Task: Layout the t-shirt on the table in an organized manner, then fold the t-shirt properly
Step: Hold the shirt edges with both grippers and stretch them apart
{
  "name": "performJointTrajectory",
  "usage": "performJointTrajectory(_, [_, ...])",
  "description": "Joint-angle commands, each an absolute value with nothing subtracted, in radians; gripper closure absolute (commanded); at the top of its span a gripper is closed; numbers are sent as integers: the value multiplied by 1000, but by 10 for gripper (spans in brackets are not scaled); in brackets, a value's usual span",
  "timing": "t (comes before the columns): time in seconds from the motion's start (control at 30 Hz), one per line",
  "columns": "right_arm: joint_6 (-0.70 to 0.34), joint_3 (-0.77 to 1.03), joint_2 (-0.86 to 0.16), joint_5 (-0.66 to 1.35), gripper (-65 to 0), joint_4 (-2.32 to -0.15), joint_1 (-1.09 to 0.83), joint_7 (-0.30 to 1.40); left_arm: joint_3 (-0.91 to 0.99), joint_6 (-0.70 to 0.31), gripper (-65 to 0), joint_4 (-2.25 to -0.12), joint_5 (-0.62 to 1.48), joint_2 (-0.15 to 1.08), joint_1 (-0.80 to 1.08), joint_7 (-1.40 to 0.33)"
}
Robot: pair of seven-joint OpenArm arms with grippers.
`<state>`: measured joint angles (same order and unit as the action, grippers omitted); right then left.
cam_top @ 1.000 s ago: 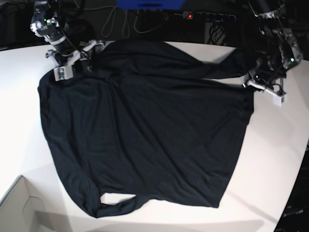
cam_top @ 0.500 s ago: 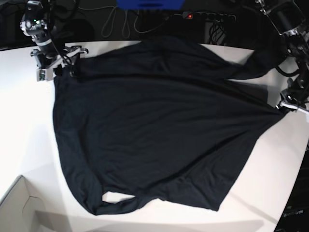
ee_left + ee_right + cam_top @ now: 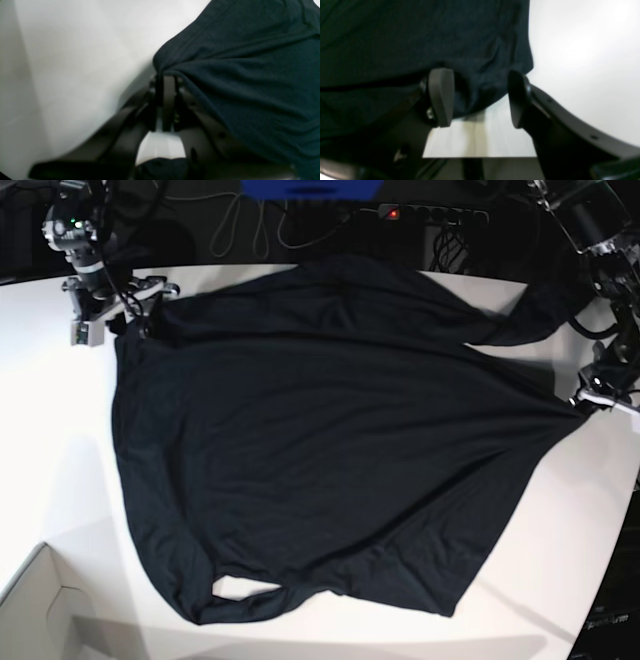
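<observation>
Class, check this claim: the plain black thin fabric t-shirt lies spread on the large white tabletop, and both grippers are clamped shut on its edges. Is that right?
Not quite. Only the left gripper is shut on the plain black thin fabric t-shirt. The right wrist view shows the right gripper open, its fingers apart with fabric between them. The shirt does lie spread on the large white tabletop.

The base view is looking down from high over the table (image 3: 40, 440), taking in the whole t-shirt (image 3: 320, 440), while both wrist views are peering along their own fingers — very near, blurred — each sharing one shirt corner with it.
</observation>
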<state>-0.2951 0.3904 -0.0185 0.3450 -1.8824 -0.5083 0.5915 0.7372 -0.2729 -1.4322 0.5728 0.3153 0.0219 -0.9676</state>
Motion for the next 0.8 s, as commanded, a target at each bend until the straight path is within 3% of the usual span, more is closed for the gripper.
performJointTrajectory(0.0, [-292,395,-19,355,-348,-1896,-513,573,742,-275,-1,-1448,584,335,12,-954])
performJointTrajectory(0.2, [-294,390,41,355,-347,-1880,-542,581,742,-275,-1,-1448,584,335,10,-954])
performJointTrajectory(0.53, [-295,390,47,357,-335,-1811,-536,579,742,-275,-1,-1448,584,334,8,-954])
performJointTrajectory(0.63, [-297,390,44,355,-279,-1805,-513,579,742,-275,-1,-1446,584,334,8,-952])
performJointTrajectory(0.77, [-298,389,41,355,-154,-1791,-492,579,742,-275,-1,-1446,584,334,10,-952])
